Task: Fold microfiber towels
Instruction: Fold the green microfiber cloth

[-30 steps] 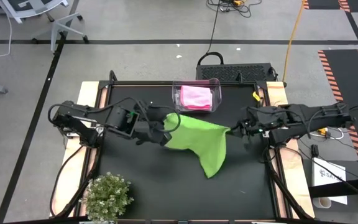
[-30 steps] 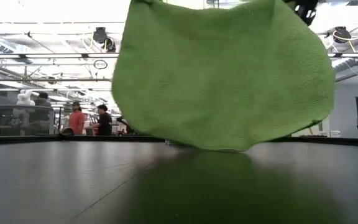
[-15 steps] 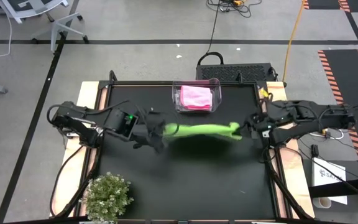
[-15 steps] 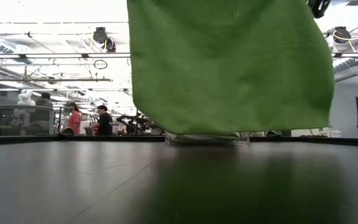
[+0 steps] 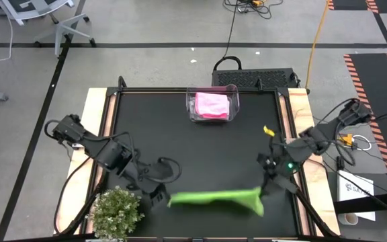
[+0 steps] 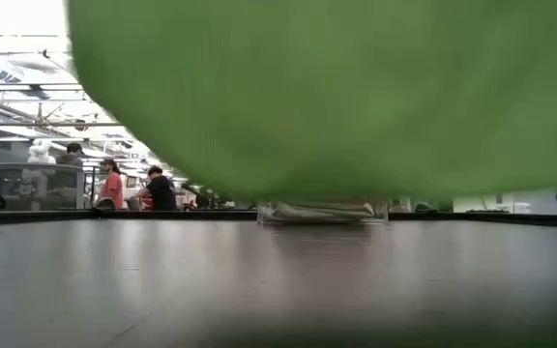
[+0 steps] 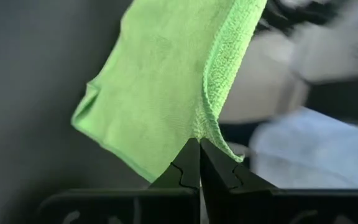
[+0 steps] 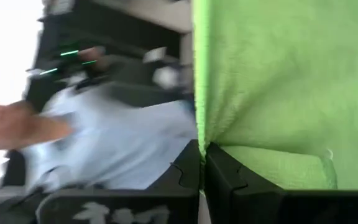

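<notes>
1 lime green microfiber towel (image 5: 215, 197) is hanging stretched between the 2 grippers above the near part of the black table (image 5: 180, 148), seen edge-on from above as a long thin band. Its nubby, looped pile is showing clearly in the left wrist view (image 7: 166, 99), with a thicker stitched hem running down to the pinch point. In the low view the cloth (image 6: 337, 97) is filling most of the frame as a soft green curtain with a rounded lower edge.

The left gripper (image 5: 164, 198) is pinching 1 corner, its 2 dark fingers pressed together on the hem (image 7: 199, 163). The right gripper (image 5: 263, 191) is clamping the opposite corner, its fingers closed on the fabric (image 8: 202, 165).

1 bright pink towel (image 5: 211, 104) is lying folded inside 1 clear plastic bin (image 5: 191, 107) at the far edge of the table, well apart from the green one. 1 small bushy green plant (image 5: 116, 212) is sitting at the near left corner, just beside the left gripper.

Beyond the table, in the low view, 3 people (image 6: 129, 188) are standing in the room.
</notes>
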### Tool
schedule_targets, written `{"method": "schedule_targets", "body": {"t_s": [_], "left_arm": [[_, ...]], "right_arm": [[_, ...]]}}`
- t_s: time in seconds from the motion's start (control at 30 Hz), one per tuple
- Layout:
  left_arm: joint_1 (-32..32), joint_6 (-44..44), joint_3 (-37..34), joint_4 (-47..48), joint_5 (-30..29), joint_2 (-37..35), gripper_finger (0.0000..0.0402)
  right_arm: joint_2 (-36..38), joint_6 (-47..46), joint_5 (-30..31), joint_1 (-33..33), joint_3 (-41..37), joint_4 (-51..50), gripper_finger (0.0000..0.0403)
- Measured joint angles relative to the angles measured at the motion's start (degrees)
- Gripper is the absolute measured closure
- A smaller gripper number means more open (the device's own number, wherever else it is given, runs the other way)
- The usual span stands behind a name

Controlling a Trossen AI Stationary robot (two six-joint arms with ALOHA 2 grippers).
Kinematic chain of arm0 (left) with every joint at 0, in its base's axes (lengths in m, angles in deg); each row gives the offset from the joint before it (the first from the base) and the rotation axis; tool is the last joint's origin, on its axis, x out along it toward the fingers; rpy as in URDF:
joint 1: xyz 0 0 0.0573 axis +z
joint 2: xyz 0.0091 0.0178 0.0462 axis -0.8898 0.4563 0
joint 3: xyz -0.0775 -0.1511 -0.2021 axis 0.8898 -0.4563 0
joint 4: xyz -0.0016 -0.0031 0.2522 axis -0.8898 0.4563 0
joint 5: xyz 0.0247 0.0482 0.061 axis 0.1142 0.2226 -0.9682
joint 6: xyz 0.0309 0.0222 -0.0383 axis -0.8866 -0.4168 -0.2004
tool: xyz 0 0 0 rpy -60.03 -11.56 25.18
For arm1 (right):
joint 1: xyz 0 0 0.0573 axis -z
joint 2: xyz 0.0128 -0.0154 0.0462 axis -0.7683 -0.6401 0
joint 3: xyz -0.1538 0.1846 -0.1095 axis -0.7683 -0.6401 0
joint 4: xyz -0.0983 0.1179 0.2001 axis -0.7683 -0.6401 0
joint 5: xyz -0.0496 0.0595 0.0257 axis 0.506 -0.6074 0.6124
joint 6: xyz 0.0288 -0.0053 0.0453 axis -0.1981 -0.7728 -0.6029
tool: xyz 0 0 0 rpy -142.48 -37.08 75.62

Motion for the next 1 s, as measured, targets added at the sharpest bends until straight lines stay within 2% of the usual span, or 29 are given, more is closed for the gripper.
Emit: {"method": "schedule_targets", "body": {"t_s": [0.07, 0.13, 0.23, 0.4, 0.5, 0.6, 0.73, 0.9, 1.0], "left_arm": [[-0.71, 1.01, 0.0, -3.58, 4.02, 0.0, 0.04], [-0.93, 1.08, 0.0, -6.02, 5.5, 0.0, 0.04], [-0.15, 0.28, 0.02, -5.73, 5.66, -0.02, 0.0398], [1.03, -1.32, 0.11, 1.85, 0.79, 1.07, 0.0399], [2.01, -0.99, 0.09, 7.62, -3.23, 3.5, 0.0398], [3.13, -0.58, 0.09, 11.53, -6.49, 6.66, 0.04], [5.13, -1.7, 0.06, 15.31, -8.74, 12.59, 0.0398], [8.48, -6.73, 0.04, 16.91, -9.32, 19.96, 0.0398], [10.42, -9.37, 0.04, 16.97, -11.57, 23.82, 0.0396]], "right_arm": [[-1.28, -1.88, -0.1, -3.31, 0.0, 7.58, 0.0403], [-2.03, -2.24, 0.14, -5.34, 0.03, 12.43, 0.0403], [-2.11, -1.48, 3.11, -6.21, 0.04, 9.16, 0.0403], [-2.38, -2.27, 9.7, -6.13, -0.2, -9.35, 0.0403], [-2.39, -3.36, 15.7, -6.12, -2.6, -15.63, 0.0403], [-2.39, -3.44, 21.28, -6.1, -6.41, -15.75, 0.0403], [-2.39, -4.38, 25.76, -5.52, -12.7, -14.12, 0.0403], [-2.38, -4.54, 25.72, -3.0, -21.68, -9.38, 0.0403], [-2.37, -4.05, 25.81, -0.97, -26.32, -8.53, 0.0403]]}}
